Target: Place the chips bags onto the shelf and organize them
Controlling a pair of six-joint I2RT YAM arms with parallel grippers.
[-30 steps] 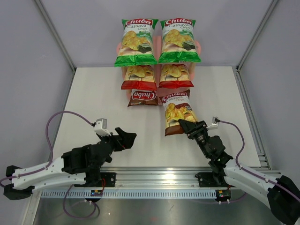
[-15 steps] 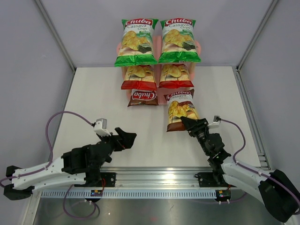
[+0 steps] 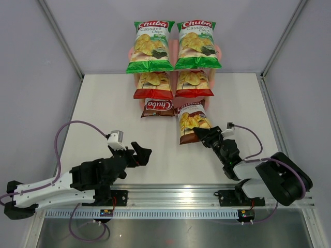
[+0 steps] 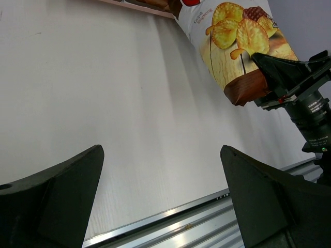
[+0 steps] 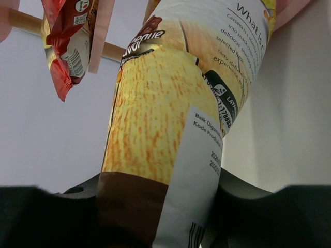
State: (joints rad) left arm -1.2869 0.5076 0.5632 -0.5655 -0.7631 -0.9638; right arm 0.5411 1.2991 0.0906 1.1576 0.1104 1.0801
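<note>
Right pincer [image 3: 202, 135] clamped on brown bag [image 3: 189, 120] at lower seam, bag top at shelf [image 3: 219, 51] bottom tier; left pincer [image 3: 140, 151] spread, empty.

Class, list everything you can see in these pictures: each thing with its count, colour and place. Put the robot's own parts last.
green chips bags: two, green, side by side on the shelf's top tier
red chips bags: two, red, side by side on the middle tier
shelved brown bag: one, dark brown, bottom tier, left half
held brown bag: one, dark brown, top end at the bottom tier's right half
shelf: one, pink, far edge of the table
table: one, white
left gripper: black, open, empty, near left
right gripper: black, shut on the held brown bag's lower end
</note>
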